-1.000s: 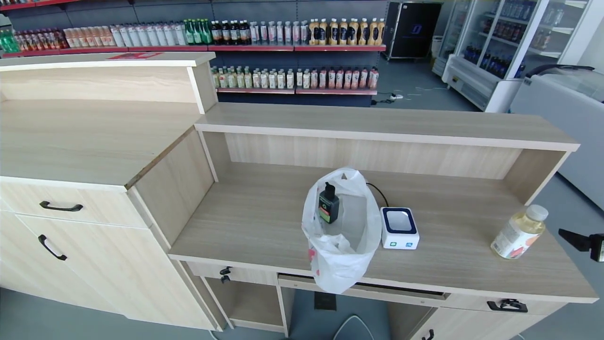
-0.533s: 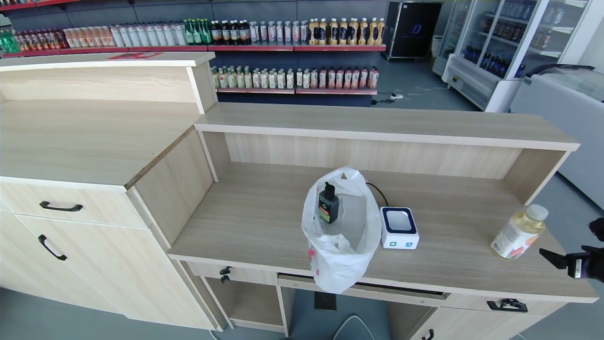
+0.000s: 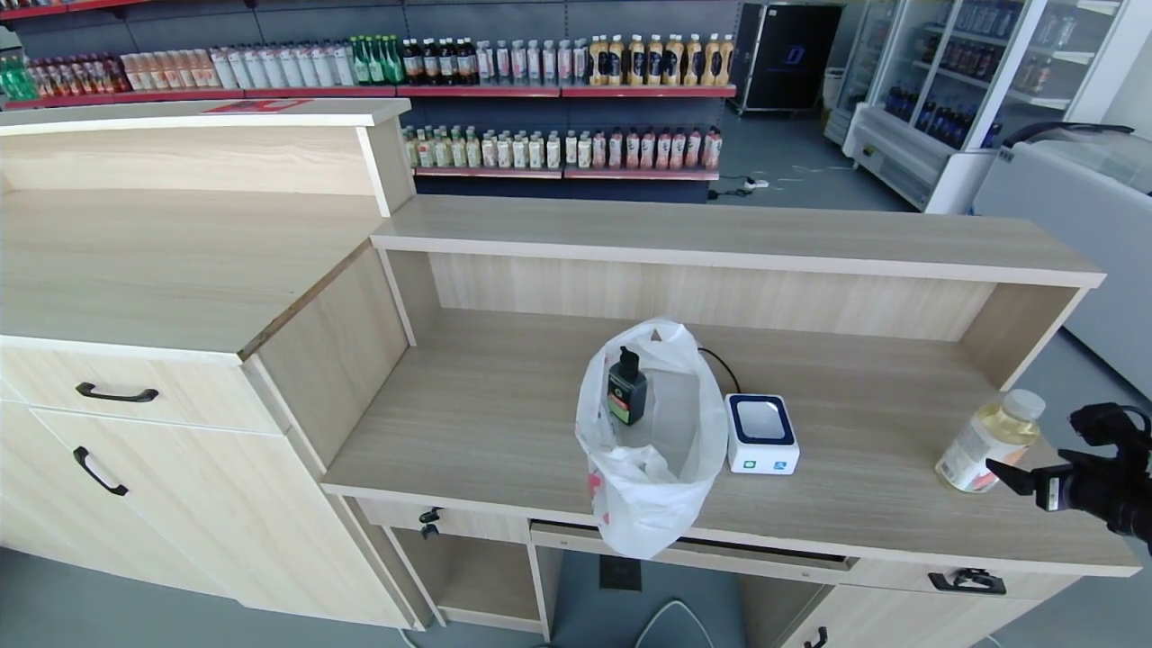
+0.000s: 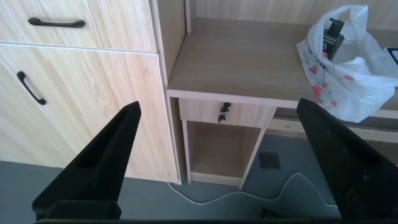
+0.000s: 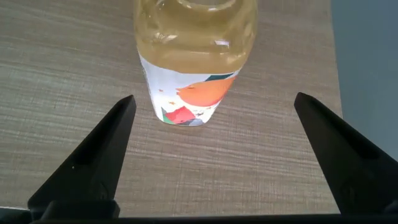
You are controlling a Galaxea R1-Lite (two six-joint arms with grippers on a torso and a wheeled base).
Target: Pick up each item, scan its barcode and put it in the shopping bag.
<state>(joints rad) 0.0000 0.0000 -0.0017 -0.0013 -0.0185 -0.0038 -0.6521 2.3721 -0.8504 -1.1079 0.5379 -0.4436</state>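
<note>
Bottle of yellowish liquid, white cap, stands upright near the right end of the counter, well apart from the scanner. Right gripper is just beside it on the outer side, level with the label – fingers spread wide, bottle ahead of the gap, no contact visible. Scanner sits mid-counter, touching or just beside the white shopping bag; a dark pump bottle stands inside the bag. Left gripper is below counter level by the cabinet front – fingers apart, nothing held.
</note>
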